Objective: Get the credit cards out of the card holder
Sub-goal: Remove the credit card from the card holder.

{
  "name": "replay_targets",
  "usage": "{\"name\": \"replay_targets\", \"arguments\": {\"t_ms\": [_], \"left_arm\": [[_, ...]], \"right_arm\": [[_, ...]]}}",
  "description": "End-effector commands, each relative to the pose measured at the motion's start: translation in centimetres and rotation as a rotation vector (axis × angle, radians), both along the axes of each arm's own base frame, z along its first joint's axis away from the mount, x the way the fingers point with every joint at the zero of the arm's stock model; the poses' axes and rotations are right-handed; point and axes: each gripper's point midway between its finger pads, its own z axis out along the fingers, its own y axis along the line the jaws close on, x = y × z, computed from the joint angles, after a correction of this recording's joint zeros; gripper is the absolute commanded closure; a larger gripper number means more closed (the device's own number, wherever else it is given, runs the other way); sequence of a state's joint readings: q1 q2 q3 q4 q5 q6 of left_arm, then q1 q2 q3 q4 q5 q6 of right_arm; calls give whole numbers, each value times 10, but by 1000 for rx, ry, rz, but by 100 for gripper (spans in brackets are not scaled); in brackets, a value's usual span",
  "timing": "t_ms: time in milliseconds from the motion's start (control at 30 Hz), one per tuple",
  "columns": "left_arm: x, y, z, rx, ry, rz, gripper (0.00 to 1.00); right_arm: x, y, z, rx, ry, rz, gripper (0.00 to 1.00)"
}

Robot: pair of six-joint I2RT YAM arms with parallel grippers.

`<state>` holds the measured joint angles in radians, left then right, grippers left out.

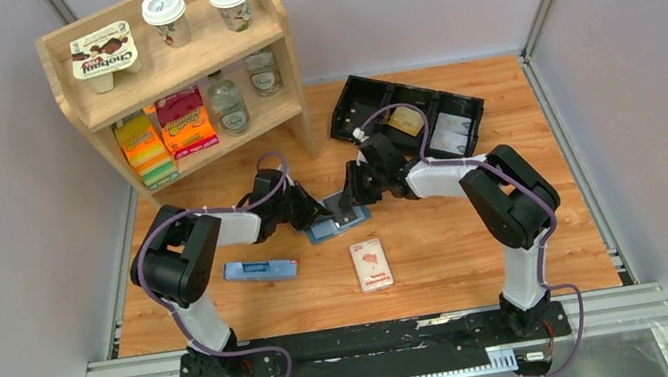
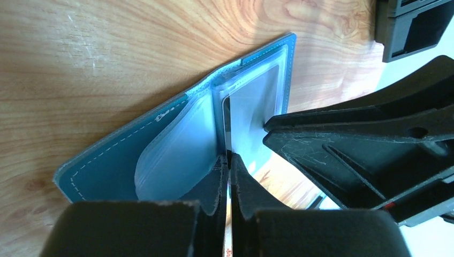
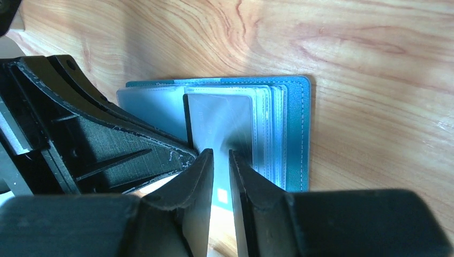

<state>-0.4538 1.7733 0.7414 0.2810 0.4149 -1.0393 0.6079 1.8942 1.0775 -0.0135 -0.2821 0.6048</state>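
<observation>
The light blue card holder (image 1: 336, 221) lies open on the wooden table between both grippers; it also shows in the left wrist view (image 2: 123, 160) and the right wrist view (image 3: 295, 134). My left gripper (image 1: 317, 213) (image 2: 228, 156) is shut on the edge of a dark grey card in the holder. The dark grey card (image 3: 219, 118) sticks partly out of the slots. My right gripper (image 1: 351, 204) (image 3: 221, 154) is over that card, its jaws a narrow gap apart with nothing between them. A tan flat thing (image 1: 406, 122) lies in the black tray.
A black compartment tray (image 1: 347, 105) sits behind the right arm. A narrow pale blue box (image 1: 261, 270) and a white pack with a red picture (image 1: 370, 264) lie nearer the front. A wooden shelf (image 1: 180, 71) with cups and bottles stands at the back left.
</observation>
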Motion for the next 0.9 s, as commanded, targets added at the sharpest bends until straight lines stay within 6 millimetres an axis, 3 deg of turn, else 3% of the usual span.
{"name": "replay_targets", "arguments": {"t_ms": [0,333,633,867], "left_arm": [[8,-5,26,-71,-90,-11,99],[-2,11,23,-64,-69,19,99],[-5,14,28,-65,-72,10,98],[-4,13,28,-71,-76,11,86]], "right_arm": [[-17,-22,-36,-69,103,-36,75],[-14,-36,-47,-91,122,-79,76],[-12,-41,-51,-103,126,-88,76],[-14,-43,-55,-113,137,-80,76]]}}
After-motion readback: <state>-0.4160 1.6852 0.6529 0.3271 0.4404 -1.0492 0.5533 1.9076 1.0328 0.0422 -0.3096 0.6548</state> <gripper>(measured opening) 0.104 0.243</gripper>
